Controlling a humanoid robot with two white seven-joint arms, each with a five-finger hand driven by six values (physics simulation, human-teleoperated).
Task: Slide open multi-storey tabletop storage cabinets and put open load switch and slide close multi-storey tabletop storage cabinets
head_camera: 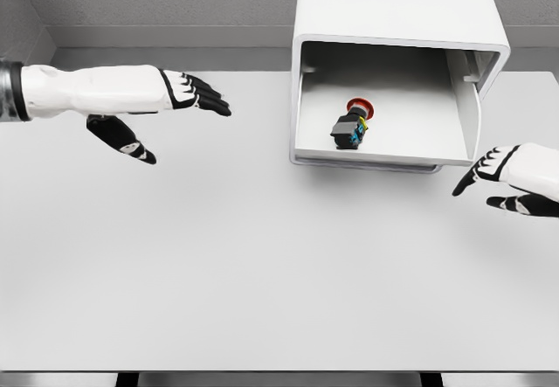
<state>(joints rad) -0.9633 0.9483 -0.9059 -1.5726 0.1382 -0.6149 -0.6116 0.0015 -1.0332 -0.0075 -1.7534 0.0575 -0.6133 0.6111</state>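
White tabletop (218, 265): both hands, left hand (175, 107) and right hand (507, 177), spread empty; beyond their fingertips, the open drawer (384, 155) holds a load switch (351, 127), likely rigid, light, best pinched by its body.

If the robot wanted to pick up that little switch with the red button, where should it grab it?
Probably by the dark body of the load switch, not the round red cap. It lies on its side inside the open drawer, so fingers would best come from the open front, pinching its flat sides. The right hand is nearer, open.
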